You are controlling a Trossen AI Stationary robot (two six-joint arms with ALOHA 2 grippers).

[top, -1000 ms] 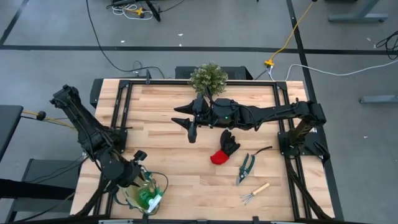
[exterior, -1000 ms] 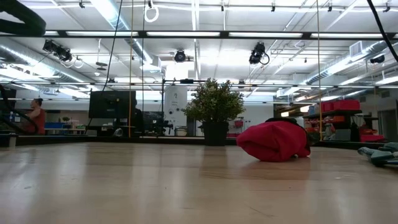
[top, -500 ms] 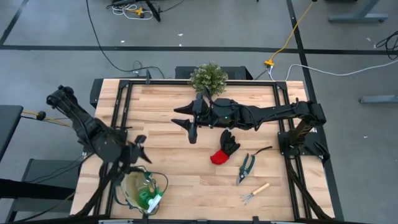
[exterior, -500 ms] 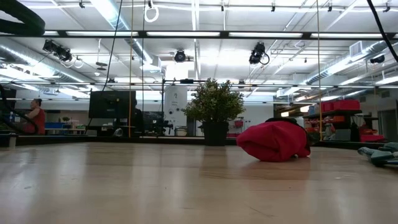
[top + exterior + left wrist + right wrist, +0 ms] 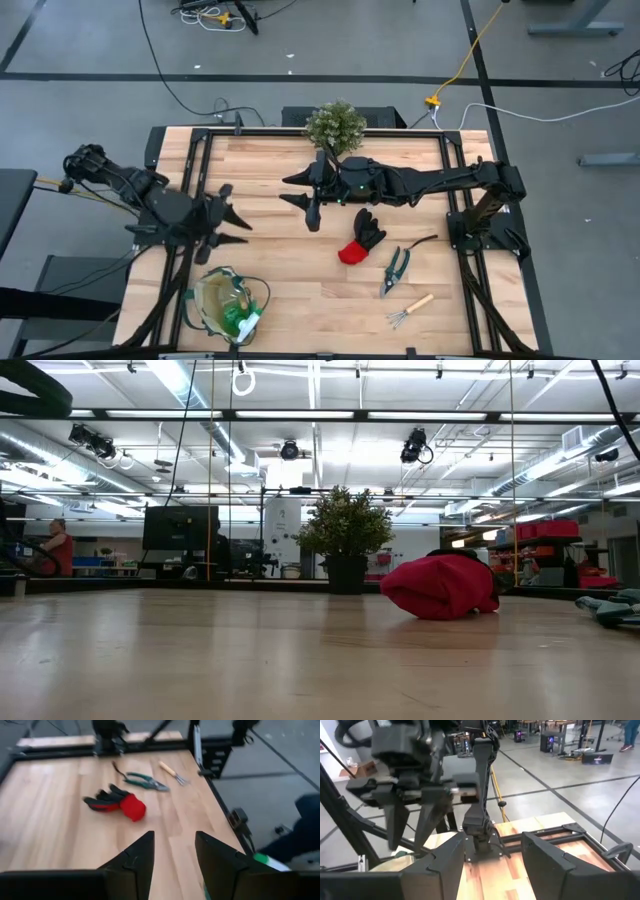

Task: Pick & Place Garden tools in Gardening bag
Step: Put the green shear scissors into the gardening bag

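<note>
The tan gardening bag (image 5: 207, 300) stands near the table's near-left corner with a green spray bottle (image 5: 241, 320) inside it. The black-and-red glove (image 5: 362, 237), the pruning shears (image 5: 395, 268) and a wooden-handled mini rake (image 5: 410, 308) lie flat on the right half of the table. The left wrist view also shows the glove (image 5: 117, 804), the shears (image 5: 145, 781) and the rake (image 5: 172, 772). My left gripper (image 5: 238, 215) hovers open and empty above the table, on the far side of the bag, pointing toward the glove. My right gripper (image 5: 295, 198) hangs open and empty over the table's middle.
A bushy potted plant (image 5: 335, 125) stands at the far edge, just behind my right arm. A thin dark curved piece (image 5: 425, 241) lies beside the shears. Bare wood stretches between the bag and the glove. Black frame rails (image 5: 195, 180) run along the table's sides.
My left gripper has risen out of the bag and swung toward the far edge. It has tipped from pointing down to a slant, facing the table's right. The bag and the spray bottle stay where they were. My right arm has kept still.
</note>
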